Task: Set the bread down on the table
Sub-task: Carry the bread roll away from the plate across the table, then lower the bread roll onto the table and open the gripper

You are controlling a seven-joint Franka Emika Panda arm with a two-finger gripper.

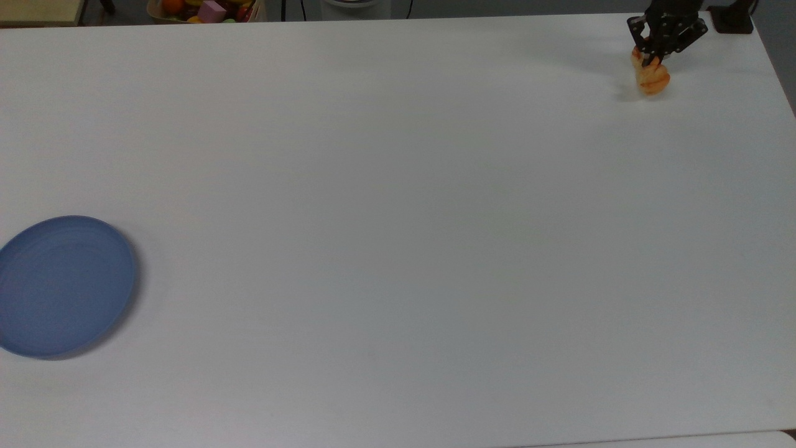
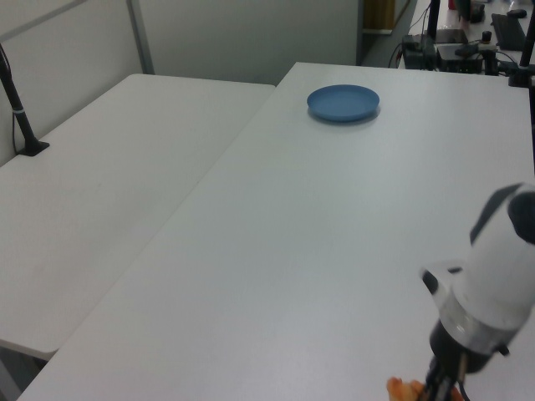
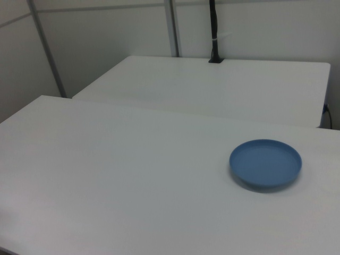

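Resting at the top view's near left edge of the white table (image 1: pixel 398 249), a blue plate (image 1: pixel 65 285) sits well apart from the bread (image 1: pixel 651 78), pinched by the gripper (image 1: pixel 652 58) by the far right corner.

At the top view's upper right, the arm is cut off by the frame's top edge, and the jaws cover the upper end of the bread (image 1: pixel 652 78). At the left view's bottom right, the bread (image 2: pixel 404 390) is cut off by the frame's lower edge. At the top view's left edge, the blue plate (image 1: pixel 62 286) is clipped.
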